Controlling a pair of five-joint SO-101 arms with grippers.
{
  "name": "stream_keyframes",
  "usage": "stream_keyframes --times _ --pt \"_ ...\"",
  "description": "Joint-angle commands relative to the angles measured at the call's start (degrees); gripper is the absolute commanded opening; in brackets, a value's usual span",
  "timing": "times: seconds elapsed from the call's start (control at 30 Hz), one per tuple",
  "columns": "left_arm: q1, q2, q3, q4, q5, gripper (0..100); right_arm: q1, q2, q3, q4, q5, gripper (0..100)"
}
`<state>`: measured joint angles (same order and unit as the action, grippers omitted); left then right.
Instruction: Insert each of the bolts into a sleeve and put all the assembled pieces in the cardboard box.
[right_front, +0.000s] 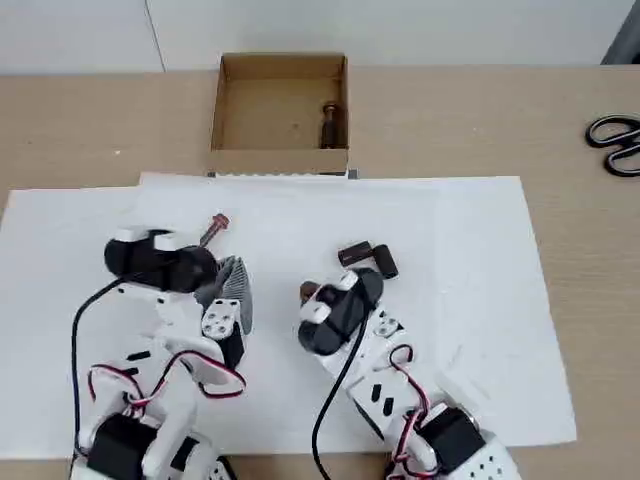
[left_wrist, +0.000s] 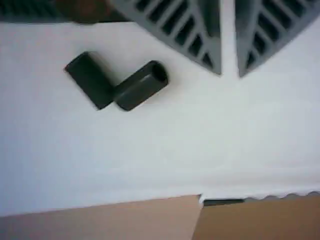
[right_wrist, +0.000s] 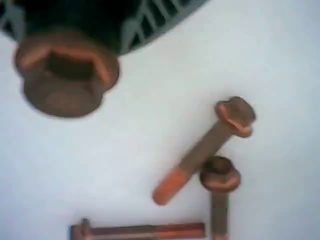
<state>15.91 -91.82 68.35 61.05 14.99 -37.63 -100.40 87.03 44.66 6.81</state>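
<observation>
Bolt (right_wrist: 65, 85) clamped in right tool (right_front: 311, 292) — left tool (left_wrist: 229, 67) parted.

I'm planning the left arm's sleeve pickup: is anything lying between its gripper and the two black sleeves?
Nothing visible does. Bare white paper lies between the left gripper and the two sleeves, which touch each other.
</observation>
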Motion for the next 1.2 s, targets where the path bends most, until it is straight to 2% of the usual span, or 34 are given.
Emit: stream_keyframes --times 0.0,0.2,0.3,0.37,0.73,1.17 --pt "-5.01 -0.35 4.09 -4.22 -5.98 0 6.46 0.04 -0.62 -1.89 0.18 0.2" --pt "-12.31 -0.26 15.16 -14.68 -15.38 1 13.41 3.03 -3.08 -7.69 0.18 0.2" --pt "-12.84 -0.35 19.56 -16.35 -23.12 1 16.57 12.53 -9.93 -10.42 -2.11 0.2" --pt "-12.75 -0.35 21.32 -16.79 -25.85 1 17.54 20.44 -15.74 -10.68 -3.52 0.2" --pt "-12.84 -0.35 27.56 -22.24 -26.02 1 17.89 72.75 -62.77 -10.68 -3.96 0.2" --pt "-12.75 -0.35 27.56 -22.07 -26.02 1 18.77 119.43 -112.88 -10.68 -3.87 0.4"
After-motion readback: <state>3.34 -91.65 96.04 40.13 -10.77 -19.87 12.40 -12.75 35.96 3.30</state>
